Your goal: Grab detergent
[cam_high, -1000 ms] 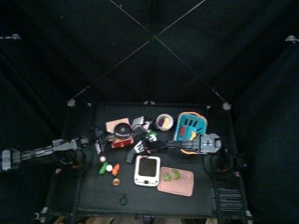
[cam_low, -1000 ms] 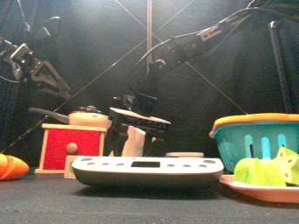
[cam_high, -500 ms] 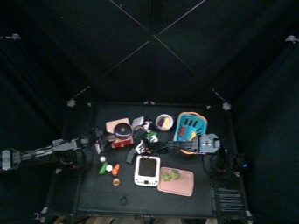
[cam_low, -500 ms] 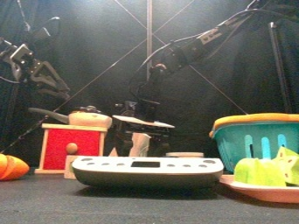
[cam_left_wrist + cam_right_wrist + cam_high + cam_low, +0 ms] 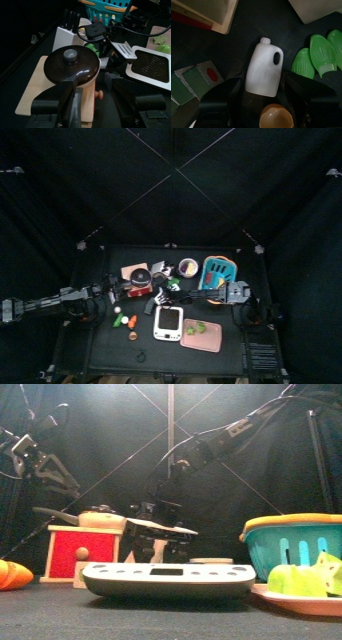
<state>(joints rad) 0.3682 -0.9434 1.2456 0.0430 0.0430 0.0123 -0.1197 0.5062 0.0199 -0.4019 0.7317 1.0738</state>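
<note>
The detergent bottle [image 5: 266, 67] is a white plastic jug with a smooth, matte skin, a short screw neck and a slot-shaped handle hole near its shoulder. It lies flat on the dark counter [image 5: 311, 37], and in the right wrist view it sits squarely between the two black jaws of the right hand [image 5: 271, 97]. Those jaws stand spread wide on either side of the bottle's base, with a narrow gap on each side, so nothing is pinched. Beside the bottle lie three glossy green, leaf-shaped plastic pieces [image 5: 319, 57]. On its other side are flat green cards [image 5: 198, 77], one bearing a red dot. A rounded tan object [image 5: 276, 118] shows at the lower edge between the jaws; what it is cannot be told.

From the front, the right hand [image 5: 158, 547] hangs low behind a flat white cooktop [image 5: 167, 579] with a dark underside, the arm slanting down from the upper right. A ribbed teal basket [image 5: 297, 544] with an orange rim stands to the right, behind a pale plate [image 5: 301, 600] carrying yellow-green chunks.

The left hand [image 5: 93, 102] rests at the counter's left side, its black jaws spread apart. Past them sits a round pot with a shiny dark domed lid and knob [image 5: 72, 64], set on a pale wooden board [image 5: 37, 92]. From above, the bottle [image 5: 170, 284] is hidden under the right hand near the middle of the crowded counter.
</note>
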